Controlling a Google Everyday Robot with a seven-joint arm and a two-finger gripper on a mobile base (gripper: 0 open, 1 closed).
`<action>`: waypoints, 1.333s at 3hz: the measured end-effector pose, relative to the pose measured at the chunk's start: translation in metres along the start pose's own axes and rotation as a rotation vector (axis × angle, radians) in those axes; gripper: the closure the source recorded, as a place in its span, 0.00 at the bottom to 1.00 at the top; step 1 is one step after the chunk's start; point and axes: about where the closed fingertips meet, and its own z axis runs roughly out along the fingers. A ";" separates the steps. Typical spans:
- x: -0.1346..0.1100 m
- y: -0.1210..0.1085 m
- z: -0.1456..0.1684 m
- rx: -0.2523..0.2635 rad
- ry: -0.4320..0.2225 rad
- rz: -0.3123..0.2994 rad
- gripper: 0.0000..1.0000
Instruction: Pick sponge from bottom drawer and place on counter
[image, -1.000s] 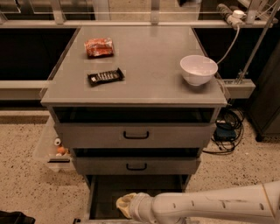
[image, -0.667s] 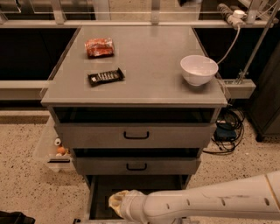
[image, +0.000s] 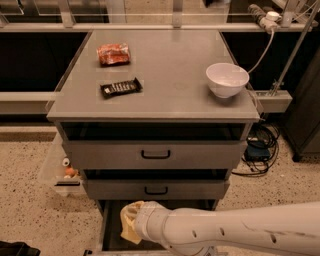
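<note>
We count 3 drawers (image: 200, 156), 1 bowl (image: 227, 79), 1 candy bar (image: 121, 88), 1 packet (image: 113, 53) | gripper (image: 131, 216) above bottom drawer (image: 112, 237) (grasp: cannot tell) | sponge (image: 128, 235) partly hidden.

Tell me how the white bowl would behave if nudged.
The white bowl looks rigid and tapers downward, so it would probably slide, maybe tip. It sits near the counter edge and might fall. The gripper is up above the bottom drawer.
</note>
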 end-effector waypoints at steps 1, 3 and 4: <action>0.006 0.005 0.005 -0.014 0.003 0.018 1.00; -0.060 -0.010 -0.081 0.051 -0.065 -0.158 1.00; -0.126 -0.019 -0.122 0.072 -0.130 -0.315 1.00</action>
